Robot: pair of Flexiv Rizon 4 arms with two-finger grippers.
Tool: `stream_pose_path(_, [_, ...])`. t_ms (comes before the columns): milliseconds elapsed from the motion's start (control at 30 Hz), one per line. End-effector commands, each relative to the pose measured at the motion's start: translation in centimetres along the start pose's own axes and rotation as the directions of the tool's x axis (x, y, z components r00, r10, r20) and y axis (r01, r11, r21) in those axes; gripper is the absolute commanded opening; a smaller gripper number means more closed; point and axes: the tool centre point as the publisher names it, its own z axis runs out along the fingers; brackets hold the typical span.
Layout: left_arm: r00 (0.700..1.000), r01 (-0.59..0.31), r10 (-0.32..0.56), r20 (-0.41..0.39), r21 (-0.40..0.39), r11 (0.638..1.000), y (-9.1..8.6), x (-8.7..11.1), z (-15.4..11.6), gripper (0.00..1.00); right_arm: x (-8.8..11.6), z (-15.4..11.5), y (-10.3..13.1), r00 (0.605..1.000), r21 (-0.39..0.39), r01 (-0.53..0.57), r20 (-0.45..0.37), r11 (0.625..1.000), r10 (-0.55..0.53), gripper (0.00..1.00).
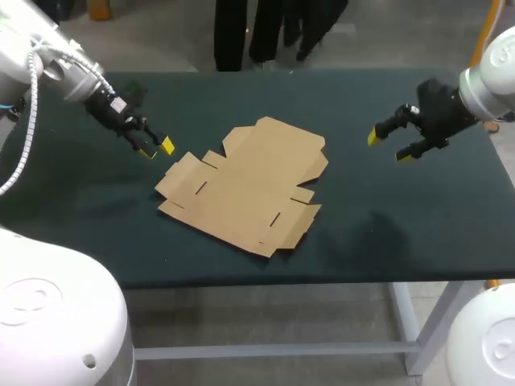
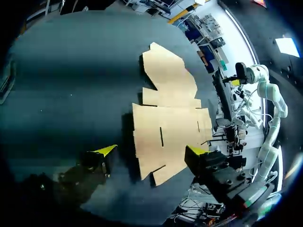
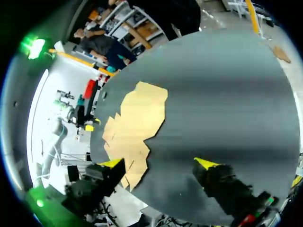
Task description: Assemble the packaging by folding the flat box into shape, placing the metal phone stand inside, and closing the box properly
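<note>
Lying flat and unfolded near the middle of the dark green tabletop (image 1: 386,217), the flat box (image 1: 245,185) is a sheet of plain brown cardboard, its flaps spread out and short slots cut into its surface.

The left fingers (image 1: 166,145) are spread apart and hold nothing. In the head view they hang just beside the sheet's left flap. In the left wrist view the flat box (image 2: 168,123) stretches away ahead of the left fingers (image 2: 106,150). Its near edge lies in the gap between them, close to one yellow tip and apart from the other. That tip does not touch the cardboard.

The right fingers (image 1: 372,137) are also spread wide and empty, and hang over bare tabletop well apart from the sheet's right edge. In the right wrist view the flat box (image 3: 137,123) lies ahead of the right fingers (image 3: 204,163), off to one side, with dark cloth directly between the tips.
</note>
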Motion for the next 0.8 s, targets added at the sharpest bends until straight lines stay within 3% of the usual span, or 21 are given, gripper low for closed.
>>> stream_pose_path(33, [1.0,-0.014,0.011,-0.029,-0.096,0.995,-0.7,-0.6,1.6,0.78,0.6,0.1,-0.7,1.0,0.002,-0.005,0.014,1.0,0.005,1.0])
stream_pose_path(600, [0.998,-0.067,0.064,-0.019,-0.205,0.976,-1.0,-1.3,4.8,0.65,0.8,0.7,-1.1,1.0,0.036,0.019,-0.013,0.999,-0.018,1.0])
stream_pose_path(633, [0.997,-0.07,0.067,-0.024,-0.207,0.976,-1.0,-1.2,4.9,0.62,0.9,0.7,-1.1,1.0,0.037,0.02,-0.014,0.999,-0.019,1.0])
stream_pose_path(800, [0.997,-0.071,0.07,-0.011,-0.231,0.97,-1.0,-1.2,5.7,0.2,0.9,0.6,-1.2,0.999,0.042,0.026,-0.02,0.999,-0.025,1.0])
